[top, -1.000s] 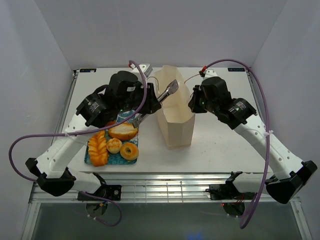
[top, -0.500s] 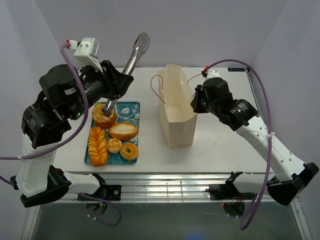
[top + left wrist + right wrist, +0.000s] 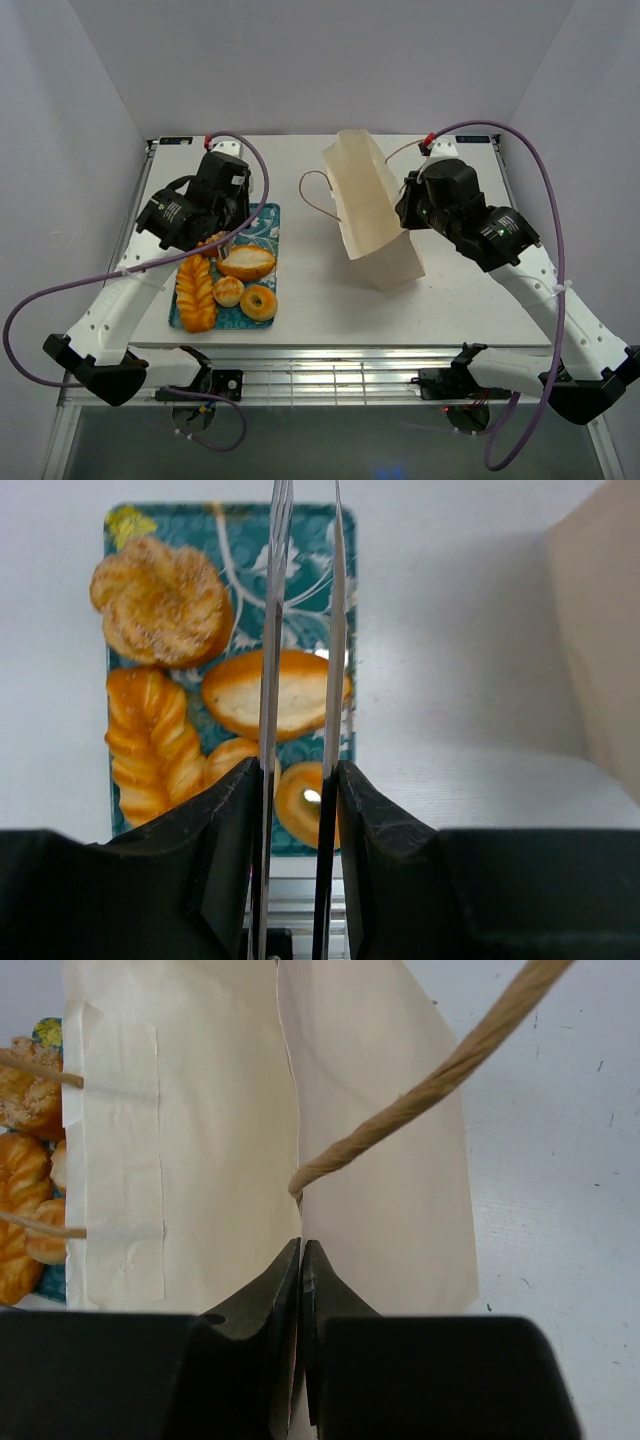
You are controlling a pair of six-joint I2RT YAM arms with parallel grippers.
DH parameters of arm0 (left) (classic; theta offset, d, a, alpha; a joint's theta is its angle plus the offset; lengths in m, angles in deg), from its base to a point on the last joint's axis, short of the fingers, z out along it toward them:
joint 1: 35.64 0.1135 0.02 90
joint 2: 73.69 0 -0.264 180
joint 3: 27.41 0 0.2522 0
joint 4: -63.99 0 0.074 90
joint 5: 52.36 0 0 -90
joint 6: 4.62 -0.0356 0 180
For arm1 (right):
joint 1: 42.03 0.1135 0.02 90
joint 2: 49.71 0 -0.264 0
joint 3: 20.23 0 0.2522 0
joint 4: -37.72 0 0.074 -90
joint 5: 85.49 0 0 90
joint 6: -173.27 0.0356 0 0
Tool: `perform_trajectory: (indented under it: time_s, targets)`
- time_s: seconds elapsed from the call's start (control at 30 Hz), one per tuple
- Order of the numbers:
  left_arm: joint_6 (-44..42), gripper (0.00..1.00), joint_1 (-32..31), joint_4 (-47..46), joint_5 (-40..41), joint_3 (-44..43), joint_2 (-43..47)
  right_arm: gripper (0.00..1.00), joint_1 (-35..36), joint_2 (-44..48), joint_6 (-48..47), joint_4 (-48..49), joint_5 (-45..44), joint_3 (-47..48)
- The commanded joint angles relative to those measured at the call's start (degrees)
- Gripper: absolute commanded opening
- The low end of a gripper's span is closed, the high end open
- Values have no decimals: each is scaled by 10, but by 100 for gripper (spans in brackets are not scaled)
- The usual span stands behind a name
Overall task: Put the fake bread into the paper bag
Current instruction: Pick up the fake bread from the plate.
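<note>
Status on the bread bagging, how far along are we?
Done: nothing confirmable; the paper bag hides its inside. In hand: the right jaws are shut on its wall, holding it tilted; the left jaws hold empty tongs over the tray. Left: five pastries on the tray: round pastry, braided loaf, oval roll, small bun, ring bagel.

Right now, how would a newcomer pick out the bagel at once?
Find the teal patterned tray left of the paper bag. The bagel lies in its near right corner, beside the small bun and in front of the oval roll. It alone has a hole through its middle.
</note>
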Motion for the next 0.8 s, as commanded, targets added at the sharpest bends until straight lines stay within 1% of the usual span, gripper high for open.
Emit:
perform_trajectory:
  time_s: [0.0,0.1,0.13,0.2,0.33,0.43,0.57,0.67,0.77]
  targets:
    - [-4,45,60,-28,-65,63,41,8,0,15,-13,7,8,6]
    - [14,44,67,-37,-80,120,53,8,-3,18,-14,8,23,-4]
    - [22,44,67,-39,-99,134,62,8,-3,20,-14,9,29,-6]
    - [49,44,68,-43,-121,182,73,8,-6,20,-13,9,44,-11]
    - [102,43,68,-44,-148,239,118,8,-6,22,-15,10,51,-12]
    - [121,43,68,-29,-151,237,134,8,-7,21,-17,11,52,-16]
    - [126,46,68,4,-125,214,127,8,-8,22,-18,19,66,-18]
    - [112,53,71,22,-108,188,97,8,-9,22,-19,22,70,-18]
    - [82,56,91,21,-94,169,64,8,-10,22,-24,22,73,-16]
